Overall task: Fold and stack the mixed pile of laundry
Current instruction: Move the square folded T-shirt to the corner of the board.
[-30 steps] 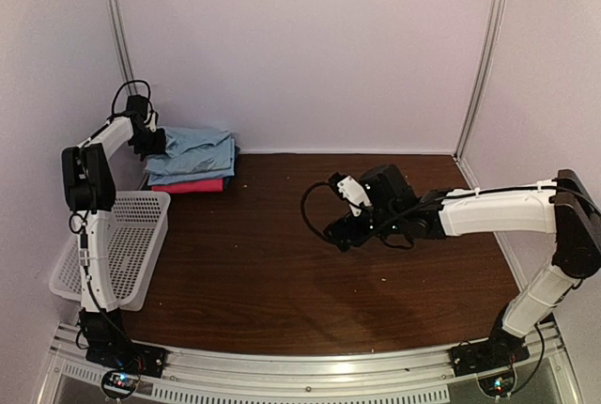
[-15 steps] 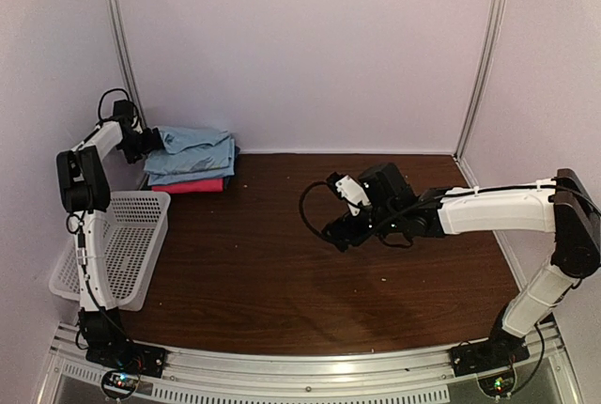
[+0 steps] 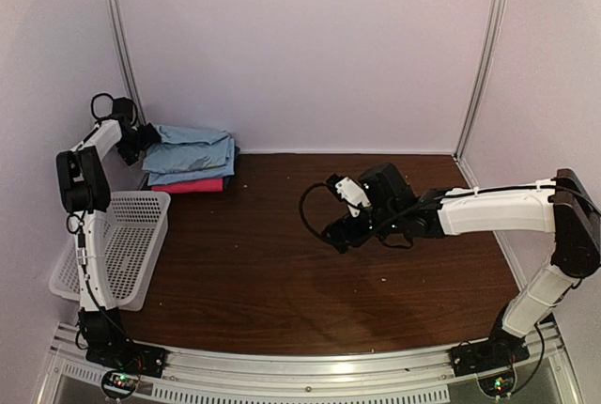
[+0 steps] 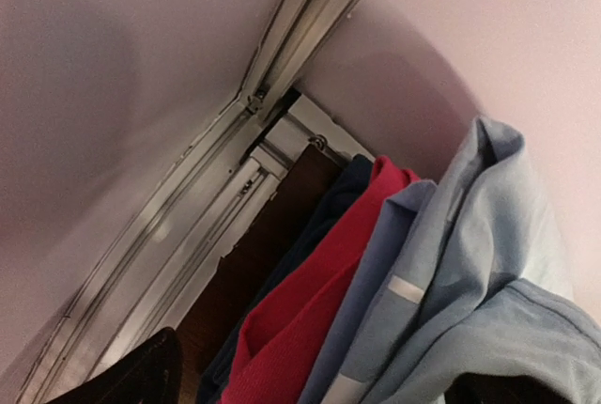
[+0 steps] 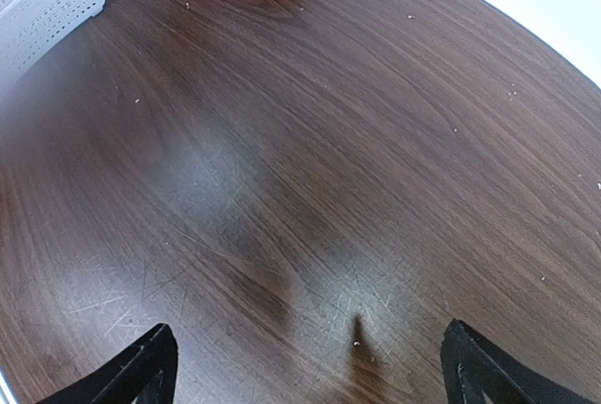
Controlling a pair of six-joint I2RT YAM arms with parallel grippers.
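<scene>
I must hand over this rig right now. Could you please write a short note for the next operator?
Left pincer: open, holding nothing, at the left edge of the light blue garments.
Right pincer: open, holding nothing, over bare table.
Things: light blue garments folded, stacked on the magenta cloth in the far-left corner; white basket at the near left.
Done: that stack looks finished.
Left: no loose garment shows; check the basket, partly hidden by the left arm.
</scene>
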